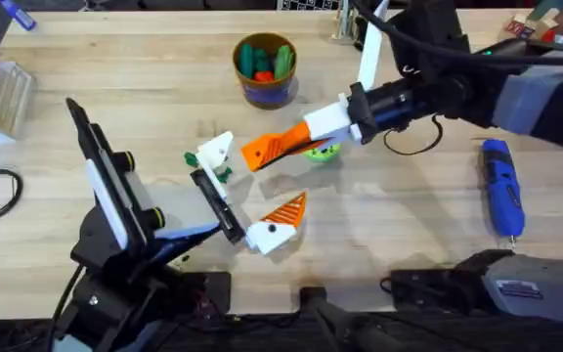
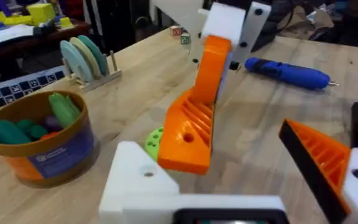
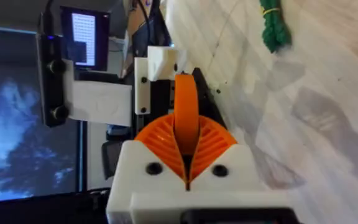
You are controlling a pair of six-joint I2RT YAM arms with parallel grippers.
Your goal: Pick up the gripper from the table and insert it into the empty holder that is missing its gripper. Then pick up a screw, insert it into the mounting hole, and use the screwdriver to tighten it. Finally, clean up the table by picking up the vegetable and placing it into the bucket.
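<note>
The gripper, clamped between the orange ribbed pads of the right gripper, held low over the table centre just beside the empty holder on the left gripper, whose white blocks stand spread wide apart. Seen from the left wrist: ribbed wedge face and small hole of the gripper right above the empty holder, contact not determinable. Seen from overhead: screwdriver lying well to the right, bucket beyond the centre.
</note>
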